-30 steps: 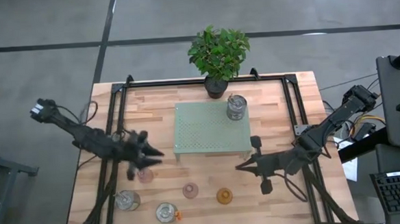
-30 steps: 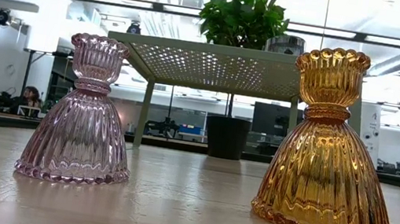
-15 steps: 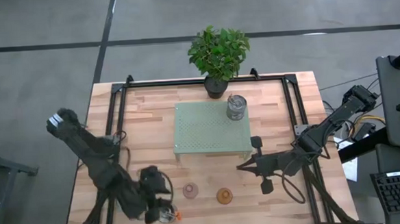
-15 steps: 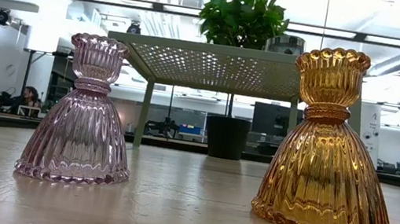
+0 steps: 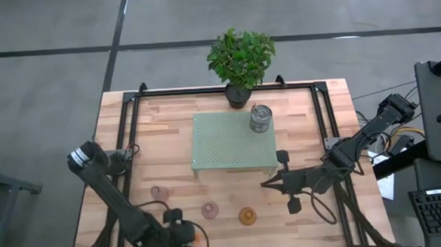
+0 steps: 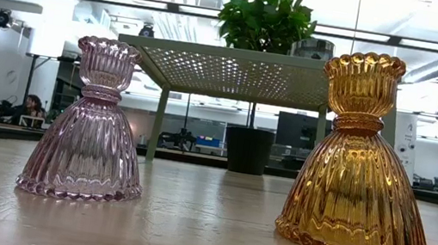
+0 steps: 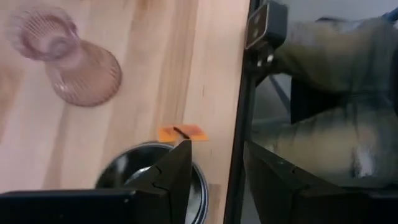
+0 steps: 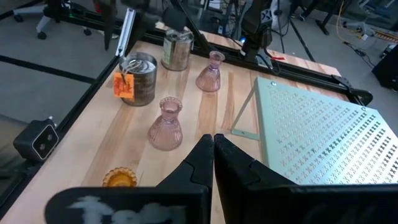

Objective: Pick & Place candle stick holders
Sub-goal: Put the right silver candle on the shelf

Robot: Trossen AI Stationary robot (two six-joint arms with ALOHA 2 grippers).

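Of the candle stick holders, a pink one [image 5: 159, 192], a second pink one [image 5: 209, 209] and an amber one [image 5: 247, 215] stand on their wide bases in a row on the table's near half. One silvery holder [image 5: 260, 118] stands on the green perforated shelf [image 5: 229, 142]. Another silvery holder [image 7: 149, 182], with an orange tag [image 7: 182, 132], stands at the near edge. My left gripper [image 5: 183, 237] is open and slants down over it, one finger [image 7: 179, 168] above its rim, the other past the table's edge. My right gripper [image 5: 267, 184] hangs shut right of the amber holder.
A potted plant [image 5: 240, 58] stands at the far edge behind the shelf. Black frame rails [image 5: 127, 136] run along the table's sides. A further silvery holder [image 8: 177, 50] stands near the left rail. A camera block [image 7: 266, 25] sits on the near rail.
My left gripper has swung from above the left pink holder toward the table's near edge, sinking a good way and tipping steeply downward. It now hangs over the tagged silvery holder. No holder has moved.
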